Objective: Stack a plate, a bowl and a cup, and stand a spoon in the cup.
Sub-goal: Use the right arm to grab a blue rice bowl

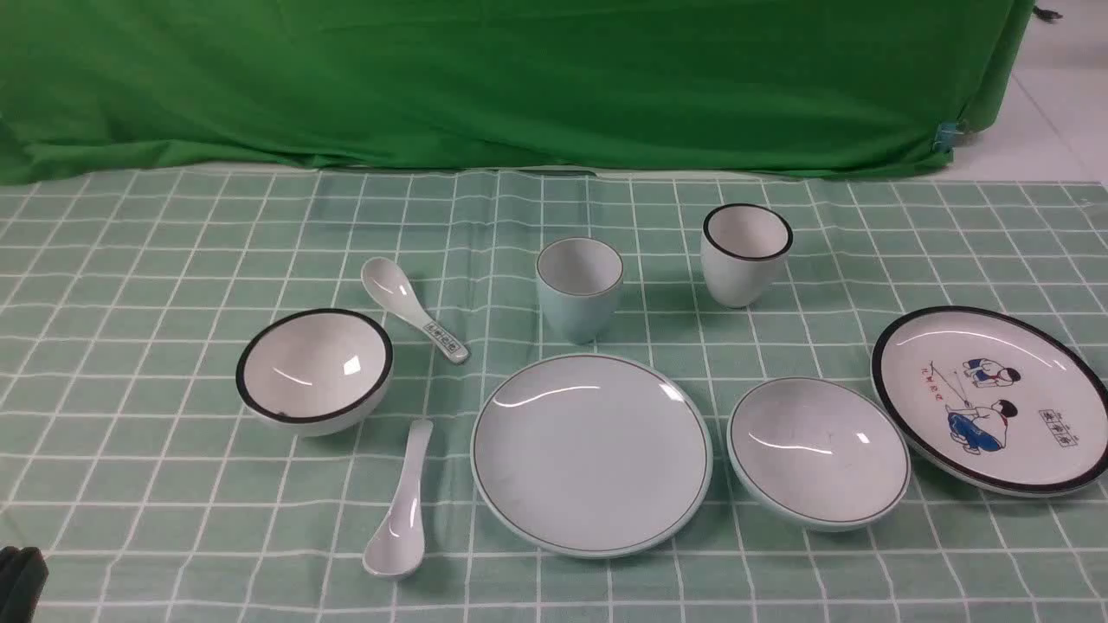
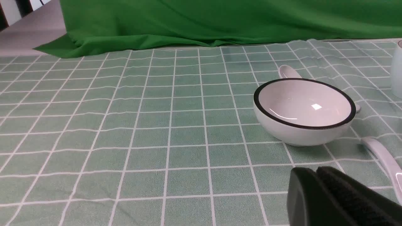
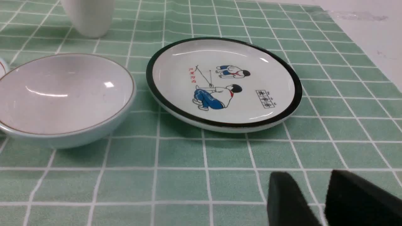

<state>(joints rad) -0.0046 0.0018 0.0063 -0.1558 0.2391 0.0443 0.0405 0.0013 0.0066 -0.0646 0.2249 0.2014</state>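
Note:
The pale blue-green plate (image 1: 591,454) lies at the front middle of the checked cloth. The cup (image 1: 579,288) stands upright just behind it. The shallow bowl (image 1: 818,452) sits to the plate's right and also shows in the right wrist view (image 3: 62,94). The plain white spoon (image 1: 398,510) lies left of the plate; its handle shows in the left wrist view (image 2: 383,160). My left gripper (image 2: 314,171) is shut and empty, low over the cloth, short of the spoon. My right gripper (image 3: 309,179) is open and empty, in front of the cartoon plate.
A white black-rimmed bowl (image 1: 314,369) sits at the left, with a patterned spoon (image 1: 414,309) behind it. A white black-rimmed cup (image 1: 745,253) stands at the back right. The cartoon plate (image 1: 991,398) lies at the far right. Green cloth (image 1: 519,78) hangs behind the table.

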